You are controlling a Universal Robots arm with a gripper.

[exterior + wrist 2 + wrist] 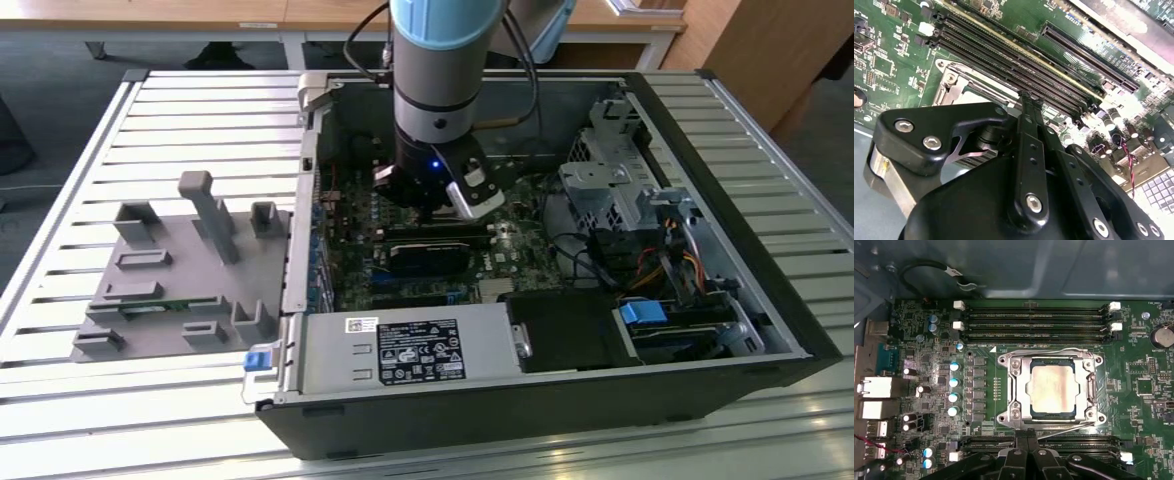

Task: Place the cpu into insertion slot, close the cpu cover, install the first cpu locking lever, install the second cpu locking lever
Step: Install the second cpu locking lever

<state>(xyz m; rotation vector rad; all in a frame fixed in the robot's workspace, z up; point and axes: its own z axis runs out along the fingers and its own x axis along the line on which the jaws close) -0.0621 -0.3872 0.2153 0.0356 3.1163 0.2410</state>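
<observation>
Jaws [1026, 440] pressed together | cpu [1053, 389] under cpu cover [1089, 388] | slatted table [160, 120]

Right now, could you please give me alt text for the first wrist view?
A silver-grey cpu sits in its socket under the closed metal cpu cover on a green circuit board, with long black memory slots beside it and the black hand near the socket's edge.

One cpu [1052, 390] sits under one cpu cover [1090, 388] in one insertion slot [1015, 416] at the first wrist view's centre, four memory slots [1036, 322] run across its upper half, and one gripper [1027, 446] shows at its lower edge.
</observation>
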